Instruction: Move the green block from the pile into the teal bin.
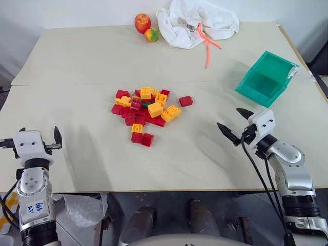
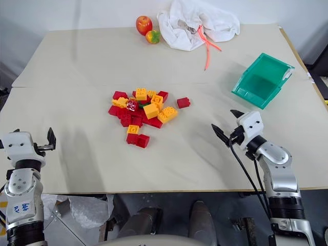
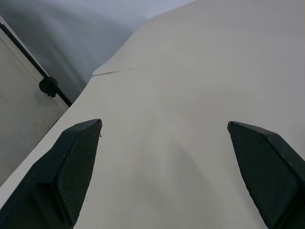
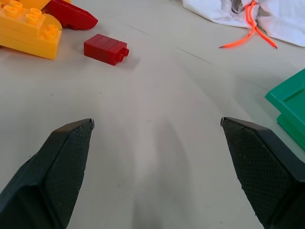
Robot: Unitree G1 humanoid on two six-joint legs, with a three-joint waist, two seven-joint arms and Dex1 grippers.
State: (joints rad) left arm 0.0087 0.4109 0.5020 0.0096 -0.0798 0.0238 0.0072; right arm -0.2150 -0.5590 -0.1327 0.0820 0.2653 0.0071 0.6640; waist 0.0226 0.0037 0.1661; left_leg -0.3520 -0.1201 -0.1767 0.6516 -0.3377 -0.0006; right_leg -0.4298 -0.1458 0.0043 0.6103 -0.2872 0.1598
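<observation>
Writing shows on the left arm's white casing as blue handwritten marks, too small to read. The green block (image 1: 145, 103) is a dark sliver, mostly buried under red and yellow bricks in the pile (image 1: 146, 113) at mid-worktop (image 1: 77, 66). The teal bin (image 1: 266, 78) sits tilted, well apart to the right. Left gripper (image 1: 31, 143) and right gripper (image 1: 237, 124) both hover wide open, empty.

green block (image 1: 145, 104) mostly buried under the pile (image 1: 146, 114), teal bin (image 4: 289, 106) wholly in view
</observation>
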